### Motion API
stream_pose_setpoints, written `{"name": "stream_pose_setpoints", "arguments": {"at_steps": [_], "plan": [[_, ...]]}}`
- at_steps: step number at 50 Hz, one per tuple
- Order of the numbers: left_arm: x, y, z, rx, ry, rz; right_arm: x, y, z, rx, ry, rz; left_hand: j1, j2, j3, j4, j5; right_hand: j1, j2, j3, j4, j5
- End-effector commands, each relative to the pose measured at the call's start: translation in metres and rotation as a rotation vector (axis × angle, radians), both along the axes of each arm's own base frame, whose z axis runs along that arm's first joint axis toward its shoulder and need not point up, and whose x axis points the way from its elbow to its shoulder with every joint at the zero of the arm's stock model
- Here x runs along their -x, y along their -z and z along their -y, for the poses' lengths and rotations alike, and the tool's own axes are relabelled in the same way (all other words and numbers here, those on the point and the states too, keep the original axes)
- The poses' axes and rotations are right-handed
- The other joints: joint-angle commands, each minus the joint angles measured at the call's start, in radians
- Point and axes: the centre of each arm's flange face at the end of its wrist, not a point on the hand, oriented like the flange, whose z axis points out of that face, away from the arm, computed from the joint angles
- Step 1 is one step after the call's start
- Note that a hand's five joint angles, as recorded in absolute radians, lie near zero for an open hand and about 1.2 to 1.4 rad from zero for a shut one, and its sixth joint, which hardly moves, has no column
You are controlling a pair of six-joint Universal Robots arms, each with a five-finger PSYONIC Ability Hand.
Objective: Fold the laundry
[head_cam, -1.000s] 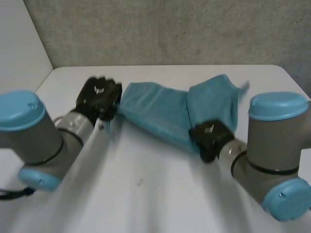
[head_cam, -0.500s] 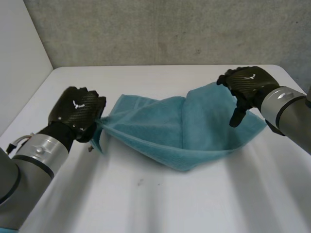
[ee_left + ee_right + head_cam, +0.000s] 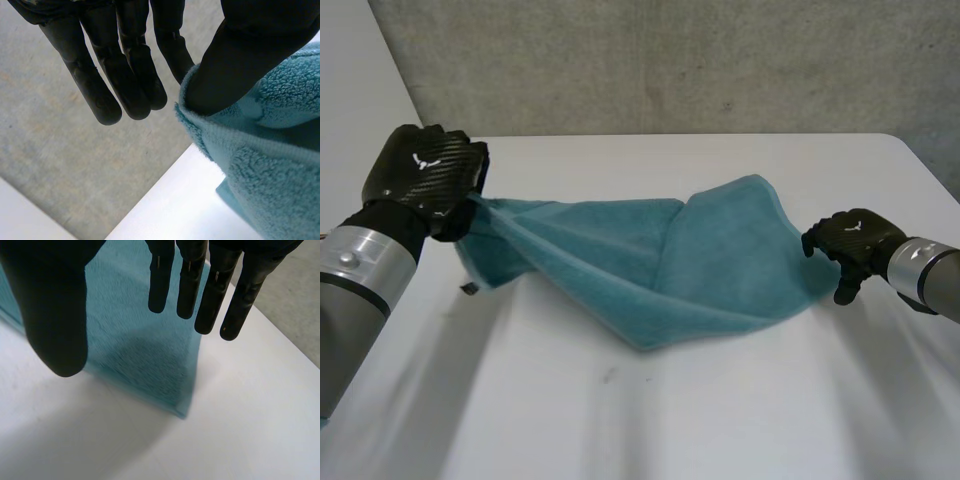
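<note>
Towel (image 3: 650,255), teal and thick-piled, is sagging across the middle of the table (image 3: 620,420), partly doubled over itself, one corner raised near the table's left edge. It is looking soft, limp and light, best taken at corners and hems. The left hand (image 3: 425,180) is pinching that raised corner under its thumb. The right hand (image 3: 850,242) is hovering beside the towel's right edge, fingers (image 3: 190,285) straight, parted, holding nothing.

The towel (image 3: 620,262) corner hides, perhaps pinched, inside left hand (image 3: 425,176)
</note>
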Motion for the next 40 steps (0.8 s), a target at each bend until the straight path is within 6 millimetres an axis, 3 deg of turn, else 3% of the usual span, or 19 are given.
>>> {"name": "stream_pose_setpoints", "arguments": {"at_steps": [1, 14, 40], "plan": [[-0.007, 0.015, 0.017, -0.037, -0.035, 0.015, -0.003, 0.019, 0.017, 0.032, -0.053, -0.044, 0.262, 0.197, 0.204, 0.2, 0.251, 0.187, 0.112, 0.111, 0.111, 0.134], [-0.008, 0.03, 0.03, -0.06, -0.046, 0.012, -0.006, 0.04, 0.034, 0.038, -0.065, -0.059, 0.262, 0.197, 0.204, 0.2, 0.251, 0.302, 0.226, 0.226, 0.225, 0.249], [-0.007, 0.03, 0.029, -0.063, -0.043, 0.008, -0.006, 0.05, 0.046, 0.072, -0.059, -0.066, 0.262, 0.197, 0.204, 0.2, 0.251, 0.343, 0.267, 0.267, 0.266, 0.29]]}}
